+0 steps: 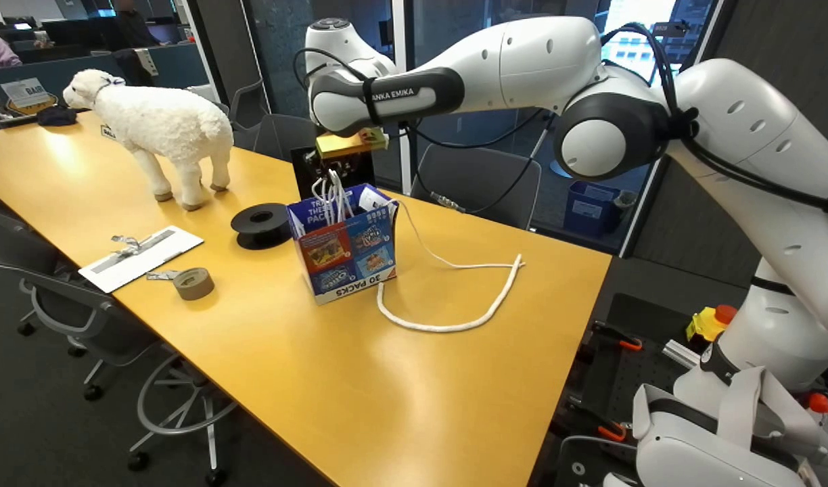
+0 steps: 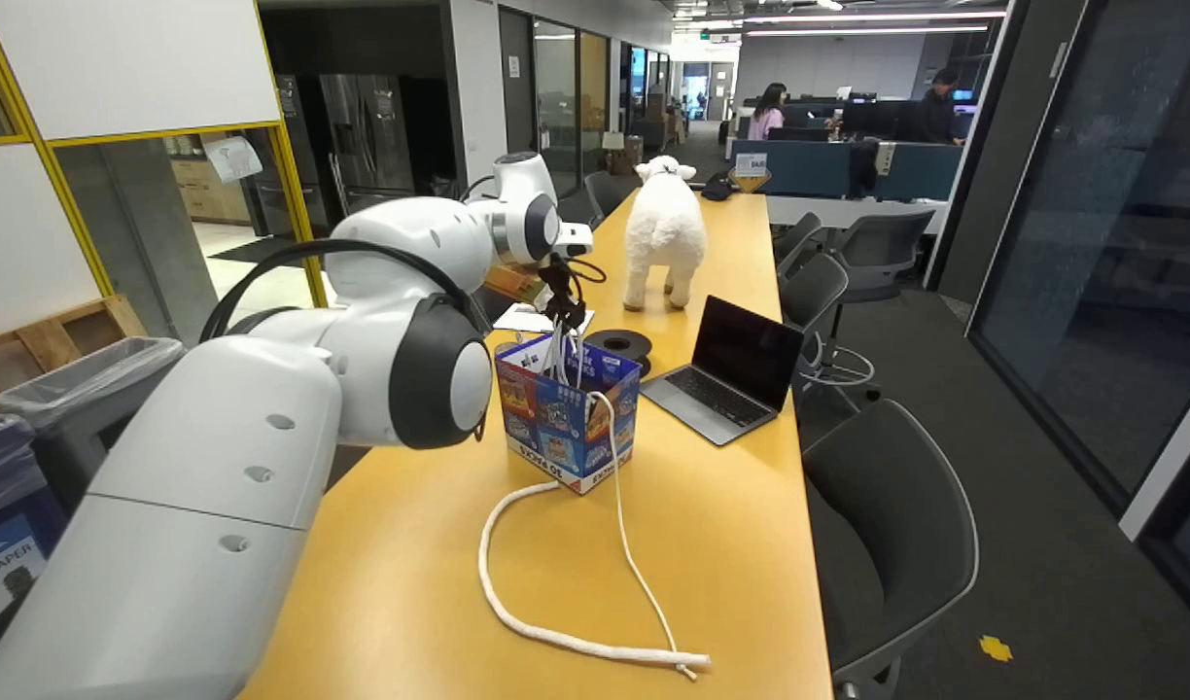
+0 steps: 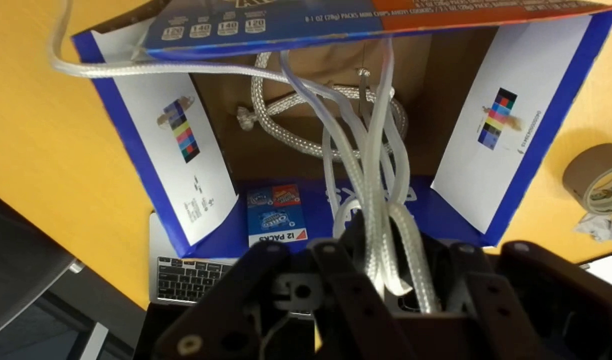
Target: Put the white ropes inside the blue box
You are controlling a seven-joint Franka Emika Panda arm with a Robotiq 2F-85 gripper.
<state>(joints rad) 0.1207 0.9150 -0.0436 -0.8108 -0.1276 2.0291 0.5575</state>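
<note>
White ropes [image 3: 372, 165] hang into the blue box [image 1: 350, 251] from your claw [image 2: 568, 316], now opening to release their bundle. In an exterior view one strand [image 2: 612, 426] spills out onto the table's [image 2: 751, 544] near side; only your wrist view shows the coil [image 3: 306, 145] inside (braided, loosely looped).

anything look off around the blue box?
Yes. The "30 PACKS" lettering on the blue box reads upside down in both exterior views. Also, a thin white rope hangs out of it onto the table, where a thicker white rope lies; both are meant to go inside.
</note>
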